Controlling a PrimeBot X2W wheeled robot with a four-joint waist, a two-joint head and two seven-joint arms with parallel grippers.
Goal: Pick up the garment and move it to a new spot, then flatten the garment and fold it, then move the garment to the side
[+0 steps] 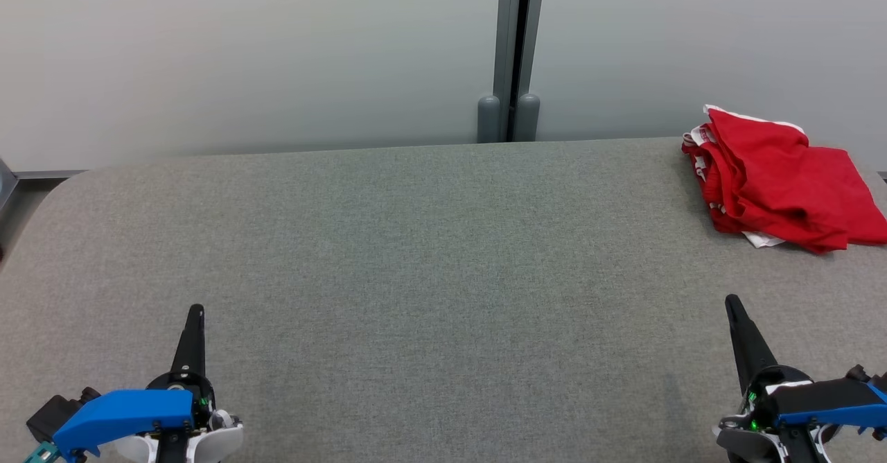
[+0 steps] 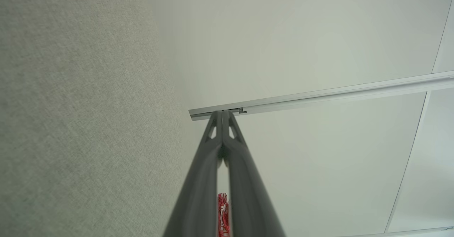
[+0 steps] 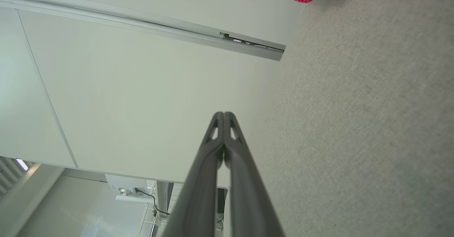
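The red garment (image 1: 783,179) lies in loose folds at the far right of the grey fabric table (image 1: 416,241), cut off by the frame's right edge. Marks on its white trim are too small to read. A grey post (image 1: 513,54) stands beyond the far edge. The left gripper (image 1: 197,310), near left, and the right gripper (image 1: 732,301), near right, are clenched on nothing.

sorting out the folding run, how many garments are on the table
1: a crumpled red garment lies at the far right corner of the grey table. White trim shows at its edges, so its folds could hide a second piece.
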